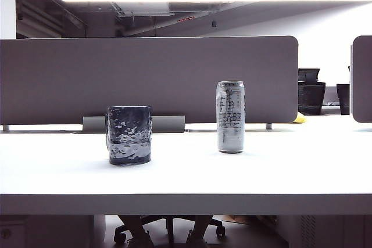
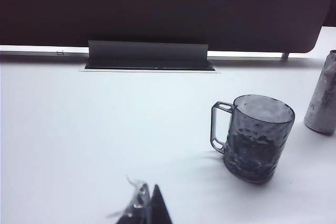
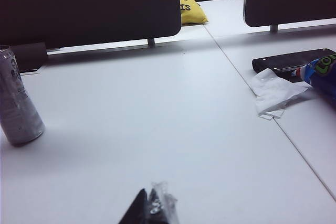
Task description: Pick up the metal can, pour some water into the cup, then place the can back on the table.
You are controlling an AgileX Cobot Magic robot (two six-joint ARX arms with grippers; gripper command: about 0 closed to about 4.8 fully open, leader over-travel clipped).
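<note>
The metal can [image 1: 231, 117], tall, slim and silver-grey with dark print, stands upright on the white table [image 1: 290, 166], right of the middle. To its left stands the cup [image 1: 129, 135], squat, dark and dimpled. The left wrist view shows the cup [image 2: 257, 137] with its handle turned away from the can [image 2: 324, 103]. My left gripper [image 2: 150, 187] is shut and empty, low over the table, short of the cup. My right gripper [image 3: 148, 191] is shut and empty too, well apart from the can [image 3: 18, 103]. No water shows. Neither gripper appears in the exterior view.
A grey partition panel [image 1: 145, 79] backs the table. In the right wrist view a crumpled white tissue [image 3: 273, 93], a flat black item [image 3: 289, 60] and a blue packet [image 3: 323, 74] lie beyond a table seam. A yellow object [image 3: 189, 10] lies behind the partition.
</note>
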